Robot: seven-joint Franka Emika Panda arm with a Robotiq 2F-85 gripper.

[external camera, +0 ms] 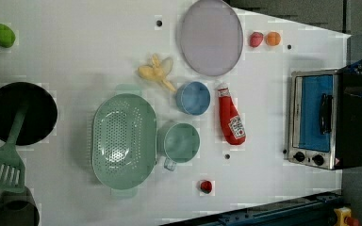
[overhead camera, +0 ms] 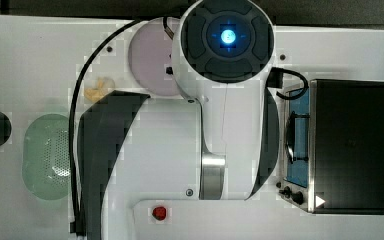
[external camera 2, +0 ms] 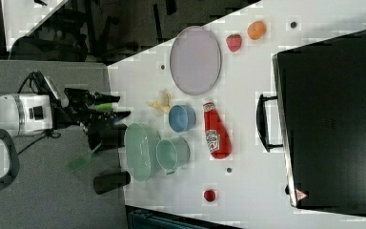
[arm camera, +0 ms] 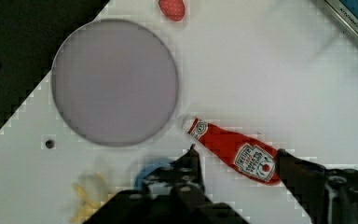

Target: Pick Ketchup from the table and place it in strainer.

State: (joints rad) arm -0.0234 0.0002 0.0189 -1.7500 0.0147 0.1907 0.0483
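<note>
The Ketchup (external camera: 230, 120) lay flat on the white table (external camera: 75, 56), its white cap pointing to twelve o'clock in the left view, untouched. The blue bowl (external camera: 193, 98) sat just beside it at nine o'clock, and the green cup (external camera: 181, 142) at about eight o'clock. Beyond the cup, at nine o'clock, stood the strainer (external camera: 123, 141), with nothing in it. In the wrist view the gripper (arm camera: 237, 154) hung above the bottle, its fingers (arm camera: 193, 163) spread wide on either side and holding nothing.
</note>
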